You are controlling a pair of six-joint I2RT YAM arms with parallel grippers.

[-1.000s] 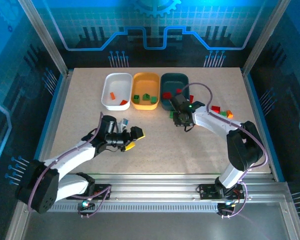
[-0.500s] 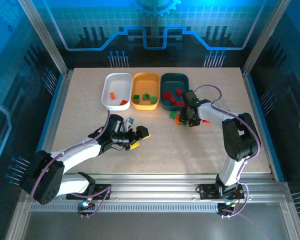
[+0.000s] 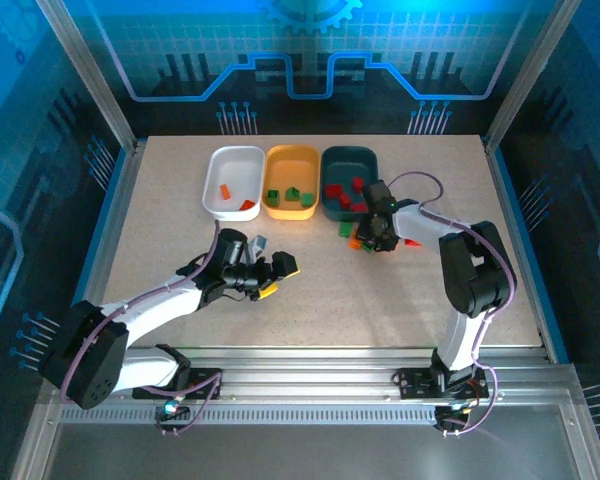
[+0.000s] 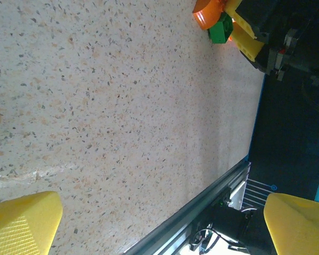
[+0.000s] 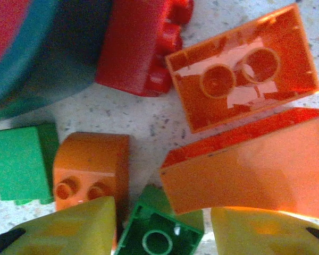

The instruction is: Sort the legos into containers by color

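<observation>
Loose legos lie in and beside three trays.

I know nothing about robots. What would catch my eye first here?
Likely the row at the far side of the table: a white tray, an orange-yellow tray and a dark teal tray, each holding a few bricks. Then the loose heap of red, orange and green bricks by the teal tray's near edge, where the right arm holds its jaws apart with a green brick between them. The left arm sits mid-table, jaws wide open.
</observation>
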